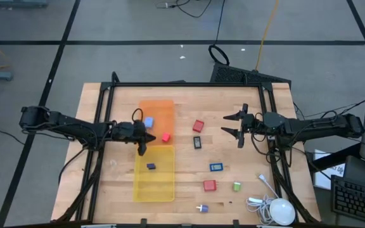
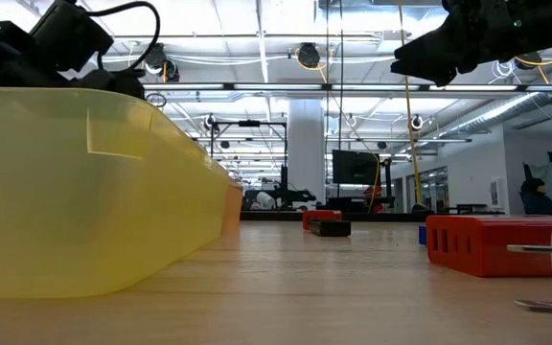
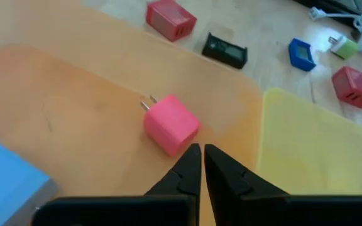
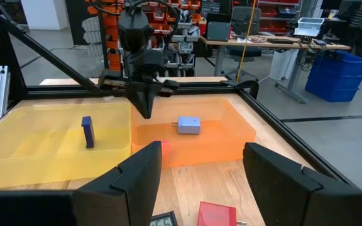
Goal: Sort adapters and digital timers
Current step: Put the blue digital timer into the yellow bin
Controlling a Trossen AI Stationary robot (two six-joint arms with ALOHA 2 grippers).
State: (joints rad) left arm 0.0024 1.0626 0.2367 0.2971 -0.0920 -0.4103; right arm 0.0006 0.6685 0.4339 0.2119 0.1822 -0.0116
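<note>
My left gripper [image 3: 202, 154] is shut and hangs tilted over the orange tray [image 1: 156, 109], near its border with the yellow tray [image 1: 154, 180]. A pink adapter [image 3: 171, 124] lies on the orange tray floor just beyond the fingertips, and a light blue adapter [image 1: 149, 121] lies farther in. One dark blue timer [image 4: 88, 132] stands on edge in the yellow tray. My right gripper [image 1: 239, 126] is open and raised above the table's right half. On the wood lie red adapters [image 1: 198, 125] [image 1: 209, 185], a black timer [image 1: 197, 142], a blue timer [image 1: 217, 167], a green adapter [image 1: 237, 186] and a white-purple adapter [image 1: 202, 208].
A white round device with a cable [image 1: 280, 211] sits at the near right corner. A black frame [image 1: 189, 84] runs round the table's far and side edges. The red adapter [image 2: 482, 244] and the yellow tray wall [image 2: 84, 192] stand near the table's near edge.
</note>
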